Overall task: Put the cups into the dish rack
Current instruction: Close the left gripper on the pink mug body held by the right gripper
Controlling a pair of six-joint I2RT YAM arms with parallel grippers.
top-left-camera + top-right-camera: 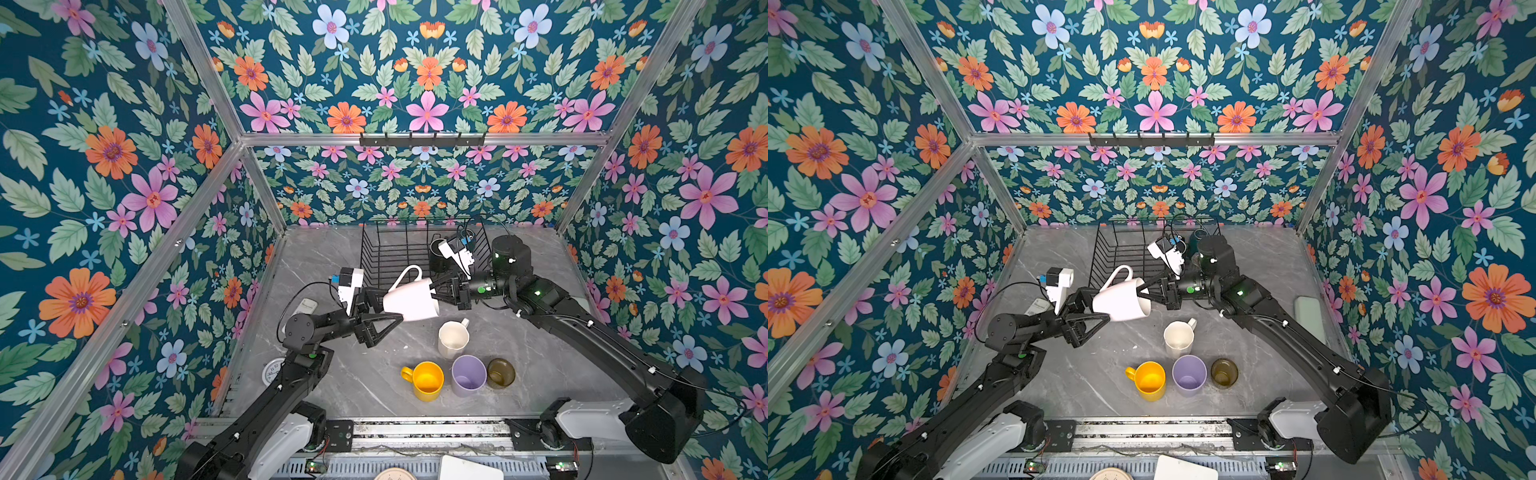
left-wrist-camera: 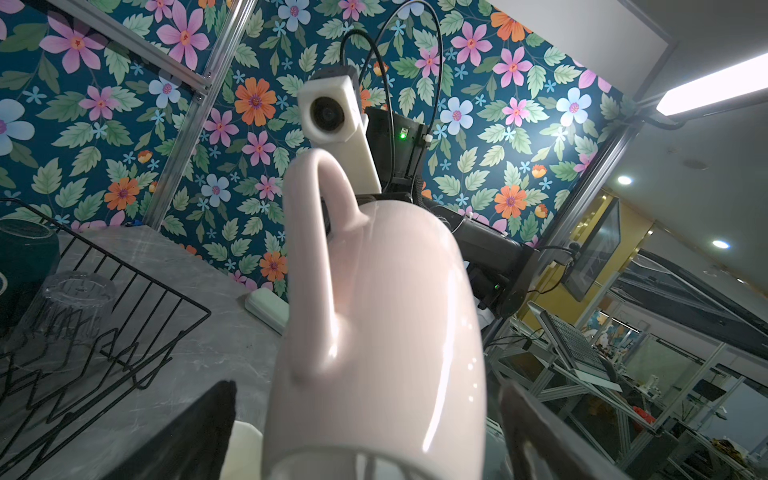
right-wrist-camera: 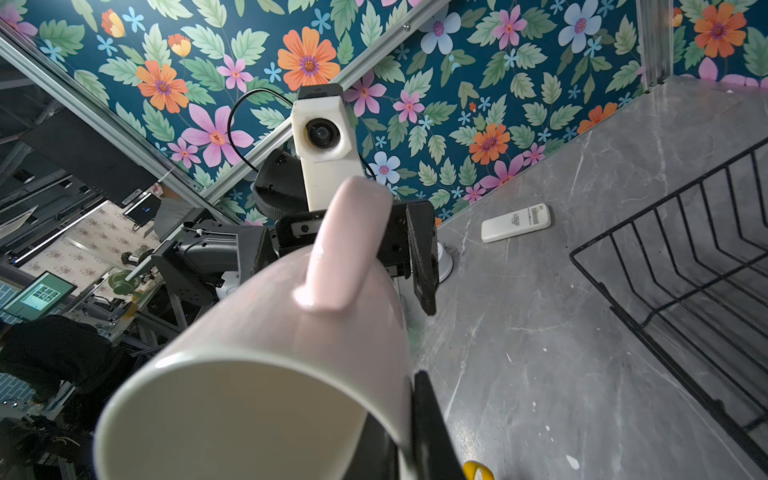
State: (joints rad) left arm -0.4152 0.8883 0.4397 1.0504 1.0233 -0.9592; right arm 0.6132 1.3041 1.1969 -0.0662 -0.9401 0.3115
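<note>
Right hand (image 1: 434,291) pinches pink mug's (image 1: 411,301) rim; left hand (image 1: 384,309) flanks its base.

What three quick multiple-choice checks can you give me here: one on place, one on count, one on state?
1. Where is the pink mug?
A. in the air, in front of the rack
B. inside the rack
C. stacked in another cup

2. How many cups stand on the table?
A. two
B. four
C. six

3. The left hand is:
A. shut on a glass
B. out of view
C. open

Key:
1 A: it lies sideways off the table, its rim pinched by the right hand.
2 B: white mug, yellow mug, purple cup, brown glass.
3 C: it stands wide open around the mug's base.
</note>
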